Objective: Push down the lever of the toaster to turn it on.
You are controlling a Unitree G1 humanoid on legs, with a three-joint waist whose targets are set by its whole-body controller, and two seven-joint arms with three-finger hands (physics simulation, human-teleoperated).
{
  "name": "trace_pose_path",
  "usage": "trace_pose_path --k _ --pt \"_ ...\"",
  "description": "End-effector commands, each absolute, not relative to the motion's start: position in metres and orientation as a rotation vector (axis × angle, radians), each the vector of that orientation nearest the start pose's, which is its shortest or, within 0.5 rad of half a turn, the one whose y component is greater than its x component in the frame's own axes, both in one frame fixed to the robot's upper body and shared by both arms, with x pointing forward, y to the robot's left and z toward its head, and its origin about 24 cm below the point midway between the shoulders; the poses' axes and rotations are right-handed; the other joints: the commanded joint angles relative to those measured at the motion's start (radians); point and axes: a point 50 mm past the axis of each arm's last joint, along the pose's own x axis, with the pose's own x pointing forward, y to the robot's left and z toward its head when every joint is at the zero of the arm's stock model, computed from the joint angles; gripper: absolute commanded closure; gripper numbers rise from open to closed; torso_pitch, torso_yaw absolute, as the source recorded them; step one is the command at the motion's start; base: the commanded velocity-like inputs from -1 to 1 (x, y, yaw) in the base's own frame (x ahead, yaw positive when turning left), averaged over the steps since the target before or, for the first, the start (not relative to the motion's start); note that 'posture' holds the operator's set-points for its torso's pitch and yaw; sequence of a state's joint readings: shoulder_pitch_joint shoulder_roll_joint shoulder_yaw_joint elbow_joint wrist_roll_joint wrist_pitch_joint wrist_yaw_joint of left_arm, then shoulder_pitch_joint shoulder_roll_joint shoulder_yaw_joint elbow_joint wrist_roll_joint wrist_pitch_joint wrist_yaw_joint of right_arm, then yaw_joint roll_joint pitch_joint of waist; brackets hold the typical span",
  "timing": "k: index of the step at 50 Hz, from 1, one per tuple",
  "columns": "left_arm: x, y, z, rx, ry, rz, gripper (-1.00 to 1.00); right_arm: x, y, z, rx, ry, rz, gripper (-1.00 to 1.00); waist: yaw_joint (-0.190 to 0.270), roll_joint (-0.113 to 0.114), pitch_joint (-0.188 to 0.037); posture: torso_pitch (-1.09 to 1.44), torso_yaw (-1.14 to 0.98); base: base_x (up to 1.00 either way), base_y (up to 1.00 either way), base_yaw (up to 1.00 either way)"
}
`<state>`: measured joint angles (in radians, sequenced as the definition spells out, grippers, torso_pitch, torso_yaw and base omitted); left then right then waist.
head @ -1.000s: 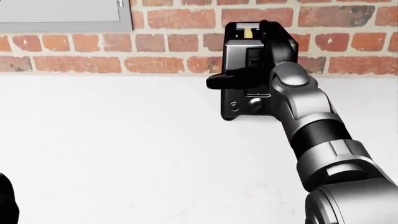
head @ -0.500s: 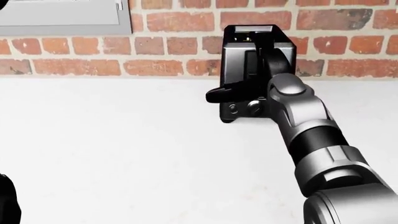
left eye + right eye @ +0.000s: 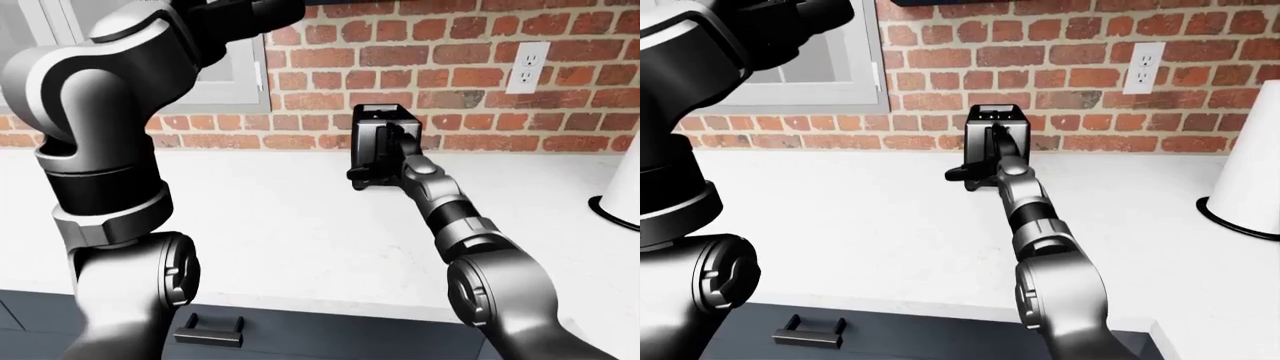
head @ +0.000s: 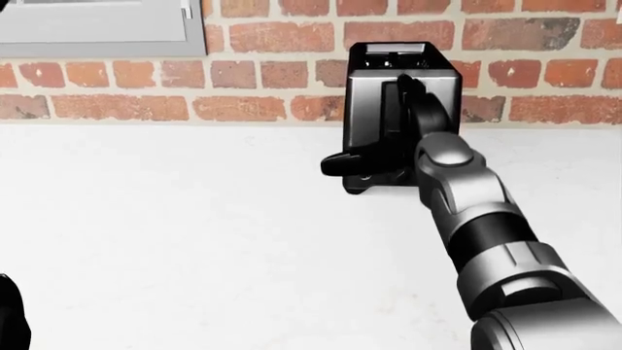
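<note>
- Your right hand (image 4: 389,138) lies against the near face of the black box-shaped toaster (image 4: 374,87), which stands on the white tabletop (image 4: 195,240) against the red brick wall (image 4: 272,73).
- The dark fingers (image 4: 413,98) reach up along the middle of that face, where the lever slot should be. One finger sticks out to the left, low on the toaster, and points away from the slot.
- The lever itself is hidden under the fingers, so I cannot tell its height or if it is already latched.
- The fingers look spread and not closed around anything; I judge they press on the lever and do not clamp it.
- For a good push, keep the fingertip directly above the lever and move the hand straight down, along the slot, not toward the wall.
- Push slowly until the bottom of the slot, near the toaster's base just below the fingers. A slanted push could slide the finger off the lever, or shift the light toaster on the tabletop.
- Your left arm (image 3: 100,150) is lifted high on the left of the left-eye view; its hand is only partly in the pictures, so I cannot tell about its fingers. Keep it away from the toaster.
</note>
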<state>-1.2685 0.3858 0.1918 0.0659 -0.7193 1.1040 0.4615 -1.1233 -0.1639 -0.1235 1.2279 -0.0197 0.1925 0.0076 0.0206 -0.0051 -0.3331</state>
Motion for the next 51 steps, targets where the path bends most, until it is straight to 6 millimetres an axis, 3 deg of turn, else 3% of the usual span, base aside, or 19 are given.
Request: trace_pose_path --k 1,27,51 --pt "0.334 0.147 0.367 -0.18 -0.138 -0.055 -1.0 0.413 -0.14 0.11 -0.132 0.387 0.052 -1.0 0.001 0.004 0.003 -0.48 0.0 0.0 0.0 0.0" --pt "0.334 0.15 0.366 -0.18 -0.14 -0.053 -1.0 0.405 -0.14 0.09 -0.112 0.44 0.06 -1.0 -0.002 0.004 0.002 -0.48 0.0 0.0 0.0 0.0" --pt "0.332 0.149 0.364 -0.183 -0.138 -0.054 -1.0 0.403 -0.139 0.085 -0.103 0.453 0.062 -1.0 -0.006 0.006 0.008 -0.48 0.0 0.0 0.0 0.0"
